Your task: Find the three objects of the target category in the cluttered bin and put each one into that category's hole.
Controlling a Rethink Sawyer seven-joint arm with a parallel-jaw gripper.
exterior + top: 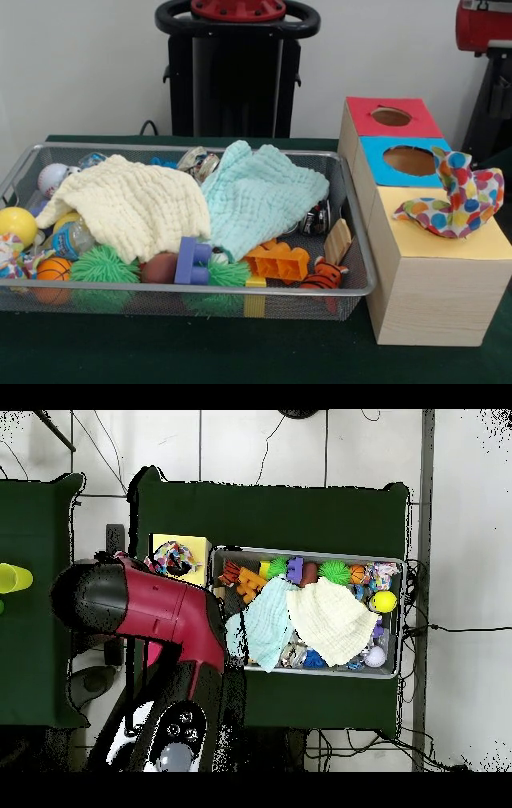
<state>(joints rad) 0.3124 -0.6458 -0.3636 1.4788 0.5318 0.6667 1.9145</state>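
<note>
- Dark green cloth-covered table against a plain pale wall; the overhead view shows a white tiled floor with cables around it.
- Gripper not visible in either view: the front view has no arm over the table, and overhead only the red and black arm shows beside the bin, so the state of the jaws cannot be told.
- Silver wire-mesh bin holds a cream muslin cloth and a mint muslin cloth draped over the clutter, hiding much of it.
- Visible at the bin's front: yellow ball, small orange basketball, green spiky ball, purple plastic block, orange plastic block, tiger plush.
- Wooden sorting box beside the bin, with red, blue and yellow tops; a polka-dot cloth lies over the yellow section.
</note>
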